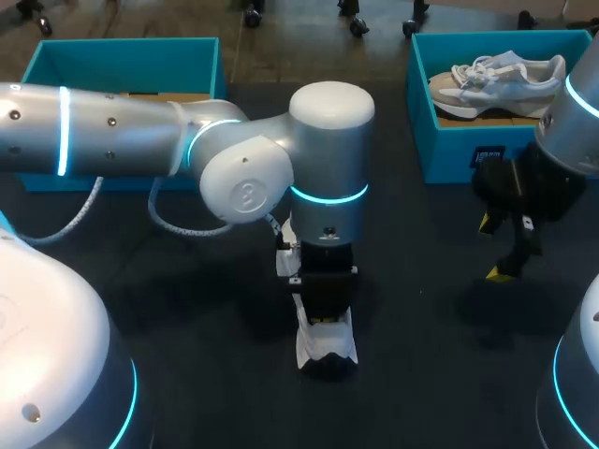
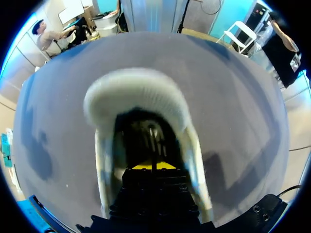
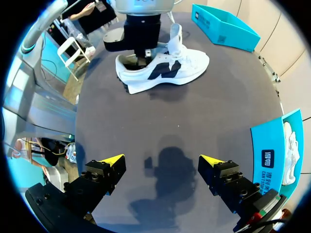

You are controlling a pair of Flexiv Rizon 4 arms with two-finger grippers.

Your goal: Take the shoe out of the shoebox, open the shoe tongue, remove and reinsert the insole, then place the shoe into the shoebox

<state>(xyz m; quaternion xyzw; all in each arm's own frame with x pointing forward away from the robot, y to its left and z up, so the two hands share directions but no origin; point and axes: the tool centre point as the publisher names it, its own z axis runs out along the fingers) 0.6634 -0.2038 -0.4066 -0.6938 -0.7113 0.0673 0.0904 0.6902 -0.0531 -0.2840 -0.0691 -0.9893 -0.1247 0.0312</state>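
**Head view:** two shoes, two shoeboxes, two pincers. White shoe (image 1: 326,348) on surface (image 1: 421,374), outside both boxes. Left pincer (image 1: 323,321) directly above white shoe, sunk into its opening; opening width cannot be told. Right pincer (image 1: 493,248) well right of white shoe, wide, empty. Left shoebox (image 1: 122,56) far behind-left of white shoe. Right shoebox (image 1: 459,150) behind-right of it, with beige shoe (image 1: 496,79) inside.

**Left wrist view:** white shoe (image 2: 136,92) collar rings left pincer (image 2: 153,166). Bare surface (image 2: 233,97) all round shoe.

**Right wrist view:** right pincer (image 3: 161,159) spread wide, nothing between. White shoe (image 3: 167,68) well ahead, on its sole, with left pincer (image 3: 141,53) at its heel opening. Left shoebox (image 3: 223,26) beyond white shoe at surface edge. Right shoebox (image 3: 272,145) well apart from white shoe. Broad bare surface (image 3: 194,116) between white shoe and right pincer.
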